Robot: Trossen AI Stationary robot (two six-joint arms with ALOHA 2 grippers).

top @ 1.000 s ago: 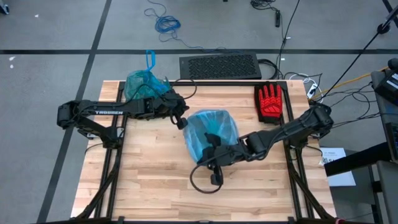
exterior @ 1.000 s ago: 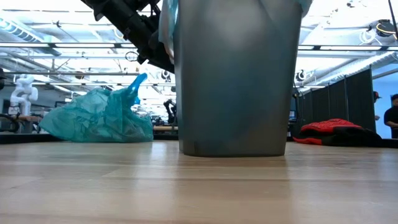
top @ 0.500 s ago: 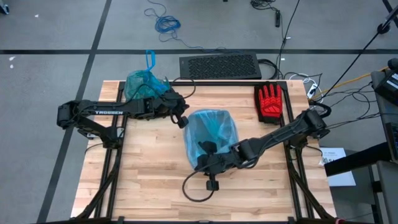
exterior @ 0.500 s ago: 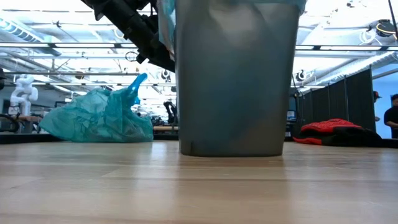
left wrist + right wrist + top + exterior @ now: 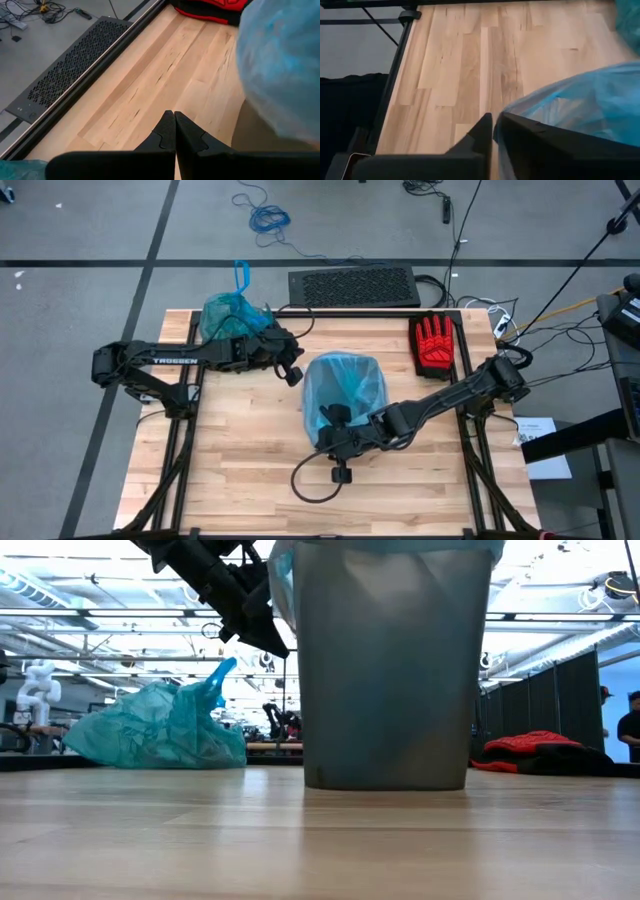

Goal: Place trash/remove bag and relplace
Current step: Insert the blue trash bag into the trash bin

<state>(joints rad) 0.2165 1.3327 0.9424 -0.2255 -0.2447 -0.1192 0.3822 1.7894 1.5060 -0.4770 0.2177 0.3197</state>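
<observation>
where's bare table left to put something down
Free: the whole near strip of table in front of the bin, and the patch between bin and red glove. Crowded: the far left corner, where the teal bag sits beside the left gripper.

Bright even light, glaring ceiling, soft shadows

High view: straight down over the whole tabletop (image 5: 250, 450). Low view: level across it. Both wrist views: close above it.

Two plastic bags (image 5: 231, 314) (image 5: 345, 385) (teal, sky-blue), one bin (image 5: 390, 670), one red glove (image 5: 434, 344)
</observation>
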